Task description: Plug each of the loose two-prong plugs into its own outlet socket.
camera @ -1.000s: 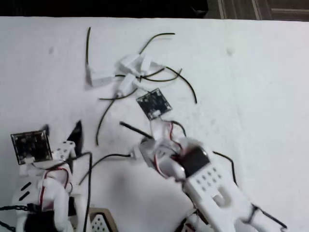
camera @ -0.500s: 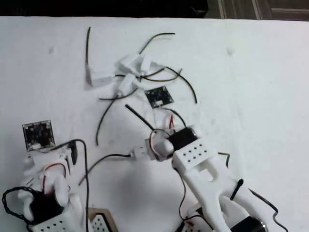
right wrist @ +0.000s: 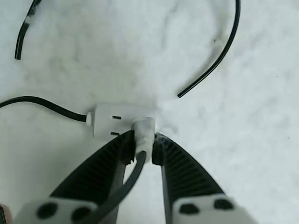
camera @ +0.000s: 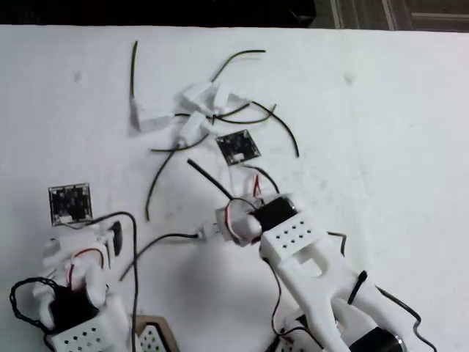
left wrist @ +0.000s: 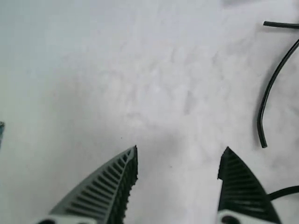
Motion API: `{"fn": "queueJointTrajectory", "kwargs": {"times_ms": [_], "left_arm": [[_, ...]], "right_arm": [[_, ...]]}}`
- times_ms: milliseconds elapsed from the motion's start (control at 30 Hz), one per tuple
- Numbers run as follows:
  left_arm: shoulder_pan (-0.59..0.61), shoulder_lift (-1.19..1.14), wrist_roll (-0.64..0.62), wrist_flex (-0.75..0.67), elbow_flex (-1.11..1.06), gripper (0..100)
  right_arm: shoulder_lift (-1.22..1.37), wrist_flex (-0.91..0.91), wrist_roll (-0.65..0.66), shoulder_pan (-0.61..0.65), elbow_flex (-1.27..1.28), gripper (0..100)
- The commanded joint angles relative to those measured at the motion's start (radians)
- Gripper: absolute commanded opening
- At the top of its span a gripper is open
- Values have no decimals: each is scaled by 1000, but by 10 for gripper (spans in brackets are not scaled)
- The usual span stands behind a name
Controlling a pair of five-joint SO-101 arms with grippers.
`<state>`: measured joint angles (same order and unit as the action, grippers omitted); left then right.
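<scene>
Slippage threatens: right gripper [right wrist: 142,140] fingers, clamping the plug [right wrist: 143,128] at mid-frame, may push the loose socket [right wrist: 110,122] away. The left gripper [left wrist: 181,150] fingers stand wide.

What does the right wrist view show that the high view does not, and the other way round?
Right wrist view: the right claw shut on a white plug, which touches the end of a white socket block, and two dark slots on that block. High view: a heap of white connectors with loose black cords toward the far side of the table, and the left arm at the near edge. Both: the socket block, its black cord and the white table.
</scene>
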<state>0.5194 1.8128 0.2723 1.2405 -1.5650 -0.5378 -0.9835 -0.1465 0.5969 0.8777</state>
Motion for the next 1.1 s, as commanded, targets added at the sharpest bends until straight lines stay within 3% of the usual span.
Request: {"fn": "queueJointTrajectory", "kwargs": {"times_ms": [0, 833, 1067], "left_arm": [[2, 8, 9, -23, 5, 283], [2, 8, 11, -18, 3, 283], [2, 8, 11, -18, 3, 283]], "right_arm": [[1, 16, -5, 2, -5, 16], [105, 64, -3, 2, 28, 16], [114, 70, 94, 8, 74, 16]]}}
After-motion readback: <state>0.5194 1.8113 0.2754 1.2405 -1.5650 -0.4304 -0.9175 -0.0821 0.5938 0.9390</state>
